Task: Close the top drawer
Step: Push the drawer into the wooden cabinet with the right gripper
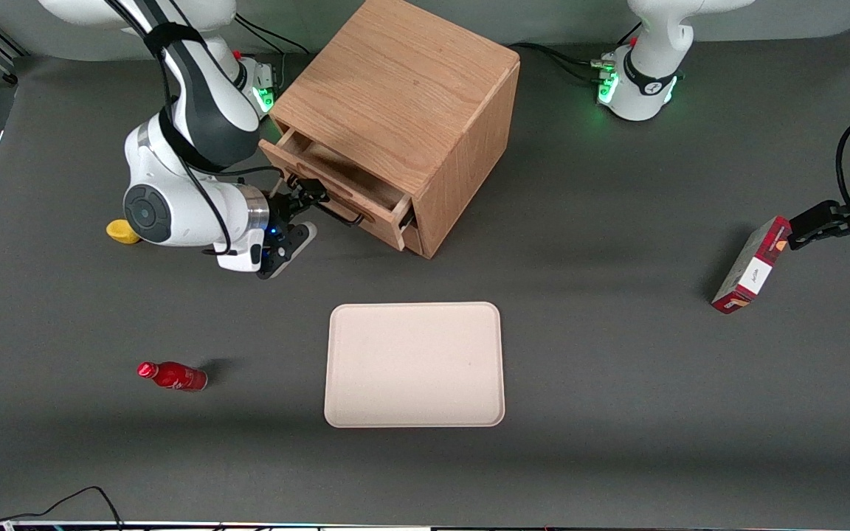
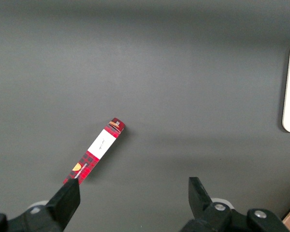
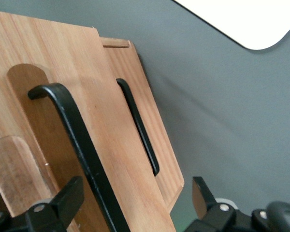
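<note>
The top drawer (image 1: pixel 342 193) stands pulled out of the oak cabinet (image 1: pixel 410 103), with the gripper (image 1: pixel 305 198) at its front. In the right wrist view the gripper's fingers (image 3: pixel 63 200) are spread wide either side of the black wire handle (image 3: pixel 82 145), gripping nothing; the lower drawer (image 3: pixel 145 140) shows there too. The red carton's (image 2: pixel 94 151) label is unreadable. The red bottle (image 1: pixel 173 375) appears only in the front view.

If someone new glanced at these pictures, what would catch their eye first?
Probably the wooden cabinet with its top drawer pulled out, and the gripper right at that drawer's black handle, fingers open. Next, the pale tray nearer the front camera than the cabinet.
</note>
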`<state>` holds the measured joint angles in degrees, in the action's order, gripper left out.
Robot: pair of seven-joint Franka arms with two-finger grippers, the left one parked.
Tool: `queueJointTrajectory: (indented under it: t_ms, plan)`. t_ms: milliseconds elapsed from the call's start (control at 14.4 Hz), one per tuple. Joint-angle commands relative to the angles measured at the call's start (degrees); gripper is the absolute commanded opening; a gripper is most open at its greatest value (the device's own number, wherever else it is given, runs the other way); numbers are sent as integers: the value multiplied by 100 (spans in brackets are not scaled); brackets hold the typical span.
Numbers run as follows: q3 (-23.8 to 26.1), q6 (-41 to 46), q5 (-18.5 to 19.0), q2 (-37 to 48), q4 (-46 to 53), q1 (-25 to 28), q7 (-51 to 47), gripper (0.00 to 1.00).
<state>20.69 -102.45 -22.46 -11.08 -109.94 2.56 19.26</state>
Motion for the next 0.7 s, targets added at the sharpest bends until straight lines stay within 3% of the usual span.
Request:
queueJointTrajectory:
  t_ms: [0, 139, 626]
  plan:
    - [40, -222, -285, 466, -588, 7, -98, 100]
    - [154, -249, -540, 607, -756, 7, -98, 100]
    - [269, -249, -751, 862, -1012, -1, -107, 100]
